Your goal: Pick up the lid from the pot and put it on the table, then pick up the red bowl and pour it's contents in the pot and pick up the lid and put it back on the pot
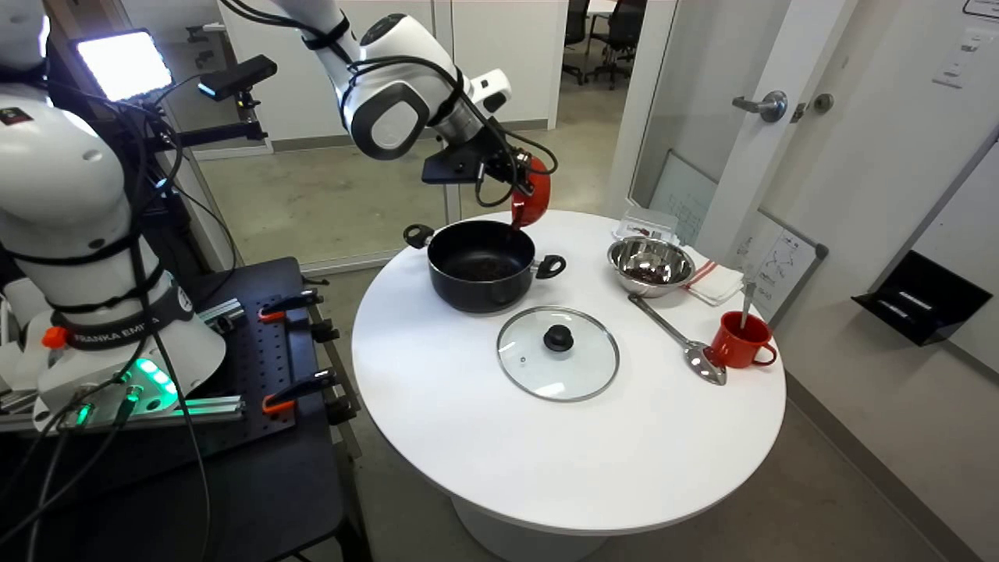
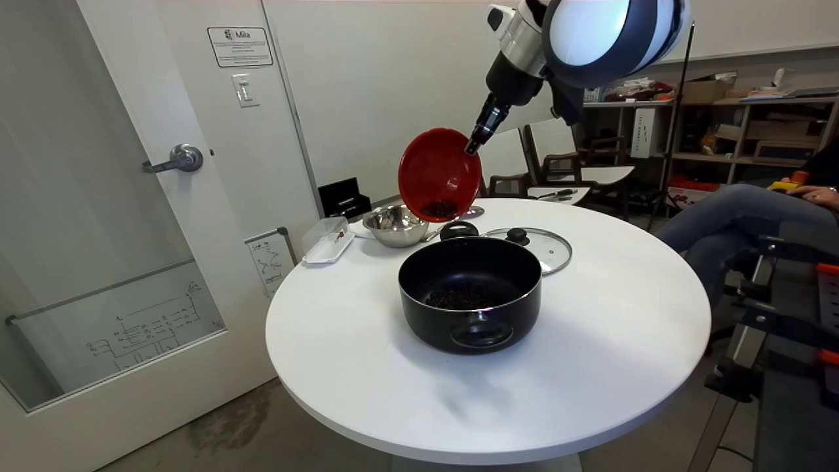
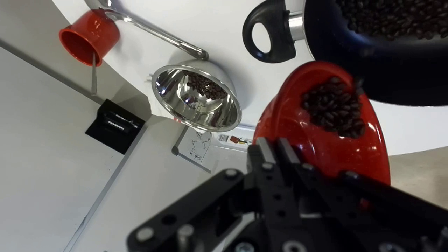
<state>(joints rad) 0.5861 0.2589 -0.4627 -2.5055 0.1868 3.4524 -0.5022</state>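
A round white worktop (image 1: 437,437) is carrying the kitchenware. The black pot (image 1: 480,290) is standing upright on it, holding dark beans (image 3: 392,17) that the wrist view is showing most clearly. The glass lid (image 1: 559,367) is lying flat just beside the pot, knob up, appearing whole in an exterior view where open surface is stretching from it to the near edge. The red bowl (image 2: 438,167) is hanging steeply tilted at the pot's rim, its inside facing out in an exterior view; whether bowl and pot are touching is proving hard to tell. Beans are lying heaped inside near its lower lip, a blurred few showing over the pot in the wrist view. The steel bowl (image 3: 217,117) is also holding beans. A metal spoon (image 1: 675,332) is lying between it and a red mug (image 1: 734,343), which is standing near the worktop's edge with a thin utensil (image 1: 747,303) leaning inside. The fingers (image 3: 266,151) are pinching the red bowl's rim, pressed nearly together.
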